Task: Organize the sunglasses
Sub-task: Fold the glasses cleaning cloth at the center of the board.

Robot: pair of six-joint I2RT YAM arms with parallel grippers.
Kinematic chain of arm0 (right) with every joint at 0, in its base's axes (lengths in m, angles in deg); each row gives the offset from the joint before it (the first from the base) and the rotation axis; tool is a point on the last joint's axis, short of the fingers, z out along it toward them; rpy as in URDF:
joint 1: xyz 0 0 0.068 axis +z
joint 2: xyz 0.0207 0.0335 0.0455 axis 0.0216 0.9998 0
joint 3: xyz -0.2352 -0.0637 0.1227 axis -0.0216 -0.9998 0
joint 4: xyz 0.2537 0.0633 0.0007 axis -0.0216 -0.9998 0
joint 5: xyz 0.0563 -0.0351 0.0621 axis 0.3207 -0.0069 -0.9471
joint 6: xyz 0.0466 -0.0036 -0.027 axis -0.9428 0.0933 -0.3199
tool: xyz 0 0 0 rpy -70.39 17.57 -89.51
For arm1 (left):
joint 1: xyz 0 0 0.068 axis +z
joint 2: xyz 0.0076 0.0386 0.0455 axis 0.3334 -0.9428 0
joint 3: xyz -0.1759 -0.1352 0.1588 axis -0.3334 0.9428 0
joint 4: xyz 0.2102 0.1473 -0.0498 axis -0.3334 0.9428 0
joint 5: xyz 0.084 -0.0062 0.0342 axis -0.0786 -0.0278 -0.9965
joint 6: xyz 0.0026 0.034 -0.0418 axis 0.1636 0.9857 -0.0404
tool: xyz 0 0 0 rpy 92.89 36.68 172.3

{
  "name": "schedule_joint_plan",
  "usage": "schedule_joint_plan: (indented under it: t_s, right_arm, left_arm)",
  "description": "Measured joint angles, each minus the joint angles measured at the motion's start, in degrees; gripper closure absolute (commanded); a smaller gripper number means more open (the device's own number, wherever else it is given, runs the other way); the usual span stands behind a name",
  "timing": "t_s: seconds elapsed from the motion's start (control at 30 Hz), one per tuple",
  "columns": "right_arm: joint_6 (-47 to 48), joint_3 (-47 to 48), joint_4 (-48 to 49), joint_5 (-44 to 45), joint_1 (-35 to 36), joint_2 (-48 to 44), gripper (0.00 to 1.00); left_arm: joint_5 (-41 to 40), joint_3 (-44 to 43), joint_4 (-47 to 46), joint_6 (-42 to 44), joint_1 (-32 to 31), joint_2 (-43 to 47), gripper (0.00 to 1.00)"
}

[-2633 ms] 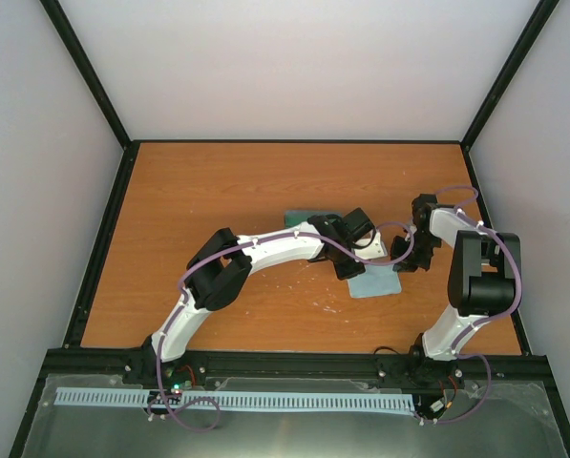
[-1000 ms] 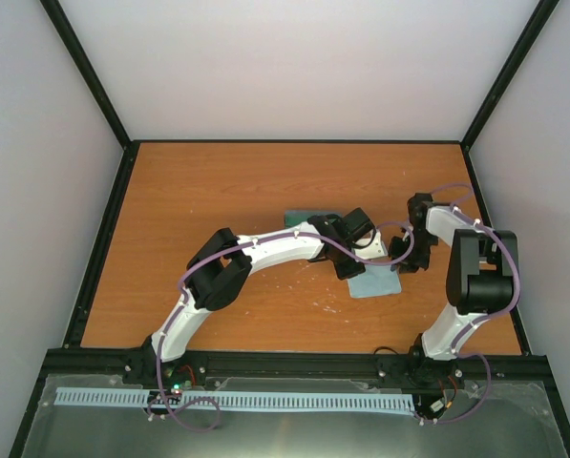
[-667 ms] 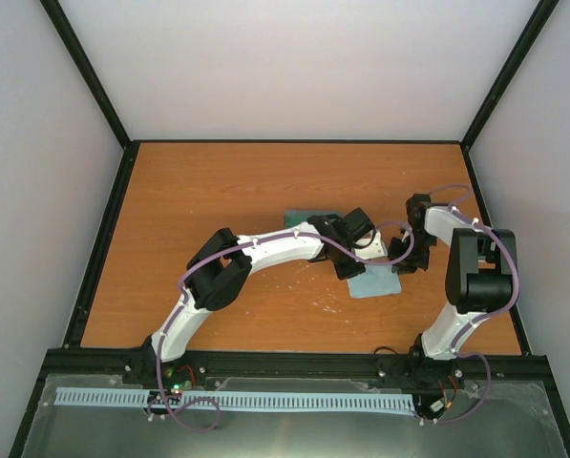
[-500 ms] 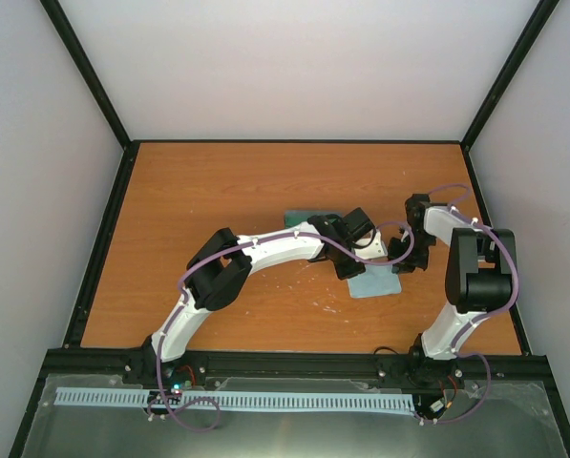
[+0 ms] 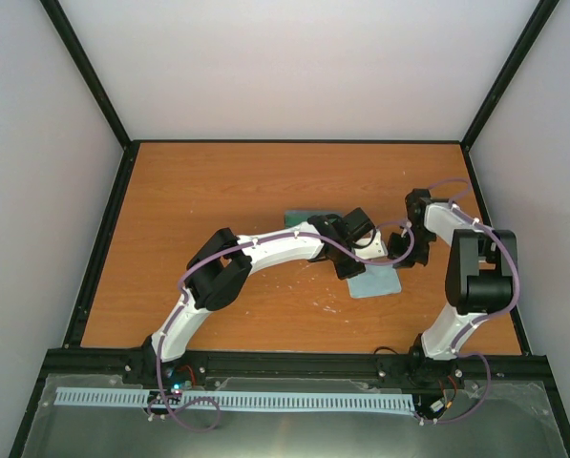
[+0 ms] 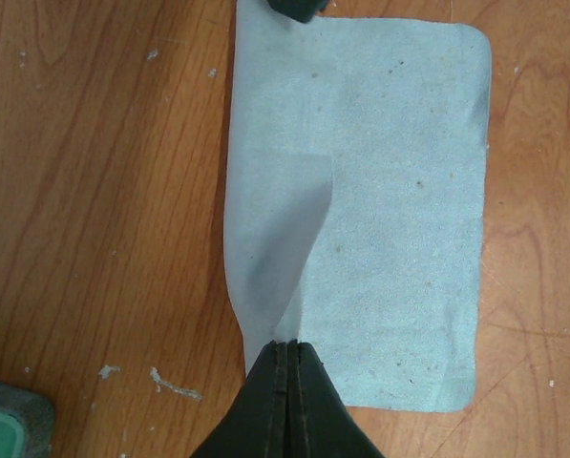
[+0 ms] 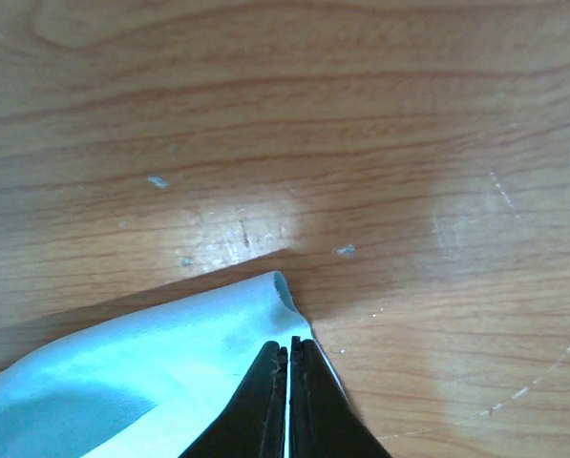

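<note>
At far left, a corner of the grey-green case (image 6: 3, 425) lies on the wooden table (image 6: 94, 191). Just right of it, the left gripper (image 6: 286, 367) has its 2 fingers clenched on the near edge of the pale blue cloth (image 6: 399, 191), raising a crease. The right gripper (image 7: 286, 363) is pinched tight on a curled-up corner of that cloth. The sunglasses cannot be made out in any view.

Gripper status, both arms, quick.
Left gripper: closed, fingers pinching the edge of the pale blue cloth.
Right gripper: closed, fingers pinching a corner of the same cloth.
</note>
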Motion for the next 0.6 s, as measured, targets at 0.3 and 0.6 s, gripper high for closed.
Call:
schedule_joint_plan:
  t_s: [0.3, 0.6]
  right_arm:
    - [-0.17, 1.77, -1.6, 0.09, 0.0, -3.1, 0.8]
    - [-0.04, 1.75, -1.6, 0.22, 0.52, 0.07, 0.78]
  left_arm:
    - [-0.37, 0.02, 0.0, 0.0, 0.0, 0.0, 0.99]
    - [-0.48, 0.13, -0.13, 0.02, 0.0, 0.0, 0.99]
